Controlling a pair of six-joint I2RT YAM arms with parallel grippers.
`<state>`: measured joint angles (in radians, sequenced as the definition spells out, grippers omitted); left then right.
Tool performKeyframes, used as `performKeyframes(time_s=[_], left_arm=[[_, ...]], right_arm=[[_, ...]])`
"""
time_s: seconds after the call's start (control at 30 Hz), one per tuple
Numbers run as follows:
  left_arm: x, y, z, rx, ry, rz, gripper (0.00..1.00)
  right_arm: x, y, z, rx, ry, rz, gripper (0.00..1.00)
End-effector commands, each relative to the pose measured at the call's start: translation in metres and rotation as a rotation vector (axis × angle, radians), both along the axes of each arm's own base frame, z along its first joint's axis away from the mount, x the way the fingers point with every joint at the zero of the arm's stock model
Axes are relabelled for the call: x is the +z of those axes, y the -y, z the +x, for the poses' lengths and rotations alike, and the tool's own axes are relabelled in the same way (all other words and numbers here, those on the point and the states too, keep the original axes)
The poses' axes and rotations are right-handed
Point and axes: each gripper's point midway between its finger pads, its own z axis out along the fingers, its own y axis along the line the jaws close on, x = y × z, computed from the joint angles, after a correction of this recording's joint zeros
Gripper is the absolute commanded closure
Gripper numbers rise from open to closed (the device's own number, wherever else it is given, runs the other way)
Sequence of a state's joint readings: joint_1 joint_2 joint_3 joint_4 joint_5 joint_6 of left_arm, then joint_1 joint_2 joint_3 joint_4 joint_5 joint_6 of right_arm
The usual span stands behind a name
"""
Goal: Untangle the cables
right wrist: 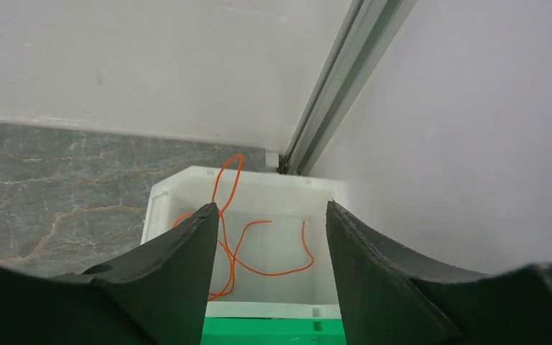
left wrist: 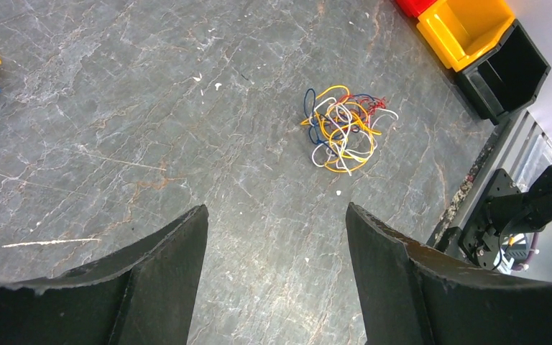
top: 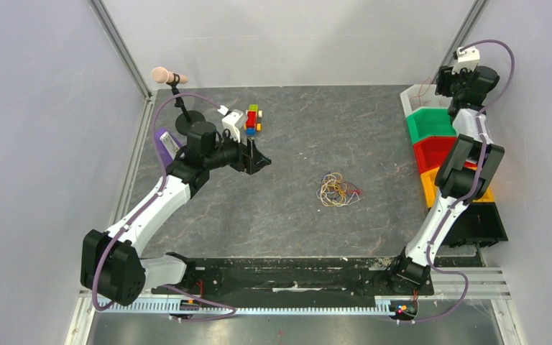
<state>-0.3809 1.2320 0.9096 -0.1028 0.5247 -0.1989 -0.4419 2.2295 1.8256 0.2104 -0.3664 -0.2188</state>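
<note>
We look down on a dark grey desk (top: 295, 144) with a stone-like pattern: pale veins and brownish streaks run across it, and small white specks are scattered over it. Plain, pale walls close it in on three sides, with aluminium posts (top: 118, 47) rising at the two far corners. Along the near edge a black base plate (top: 287, 273) carries both arms.

The cables (top: 338, 189) lie as one loose bunch on the bare desk, a little right of the middle and well apart from both arms. From the left wrist we make out orange, yellow, white, blue and red loops crossing one another. A single orange wire (right wrist: 259, 251) lies apart from them in a white bin (right wrist: 169, 188) in the far right corner, with one loop reaching up past the bin's far rim.

The left fingers (left wrist: 162, 284) are spread wide and hold nothing. They hang above the left part of the desk, pointing towards the bunch. The right fingers (right wrist: 176, 277) are likewise parted and empty, poised over the white bin.

Nearer to us than the white bin, a green bin (top: 431, 123), a red bin (top: 431, 152), a yellow bin (top: 428, 188) and a black bin (top: 487, 224) stand in a row along the right wall. At the far left we see a microphone (top: 165, 75) on a black stand, and beside it a small stack of coloured toy blocks (top: 251, 118).
</note>
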Motion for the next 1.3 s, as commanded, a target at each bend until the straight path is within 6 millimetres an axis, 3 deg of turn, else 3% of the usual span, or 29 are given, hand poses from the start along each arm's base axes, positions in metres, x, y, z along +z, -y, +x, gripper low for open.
performKeyframes(time_s=[0.0, 0.2, 0.53, 0.7, 0.87, 1.03, 1.27], left_arm=[[0.011, -0.002, -0.001, 0.022, 0.010, -0.032, 0.23], [0.009, -0.002, -0.002, 0.024, 0.005, -0.034, 0.23], [0.006, -0.002, 0.001, 0.028, -0.007, -0.031, 0.23], [-0.001, -0.004, 0.000, 0.036, -0.021, -0.017, 0.23], [-0.003, -0.005, 0.002, 0.042, -0.028, -0.008, 0.23], [-0.005, -0.005, 0.006, 0.046, -0.030, -0.001, 0.23], [-0.006, -0.005, 0.009, 0.050, -0.032, 0.002, 0.23]], right_arm=[[0.055, -0.008, -0.007, 0.057, 0.065, -0.054, 0.39], [0.050, -0.032, 0.000, 0.127, 0.073, 0.118, 0.34], [0.006, -0.024, 0.027, 0.048, 0.074, 0.194, 0.44], [-0.007, -0.019, 0.038, 0.008, 0.103, 0.252, 0.45], [-0.029, -0.007, 0.041, -0.059, 0.082, 0.214, 0.64], [-0.048, 0.014, 0.036, -0.139, 0.024, 0.087, 0.98], [-0.070, 0.034, 0.021, -0.184, -0.111, -0.120, 1.00]])
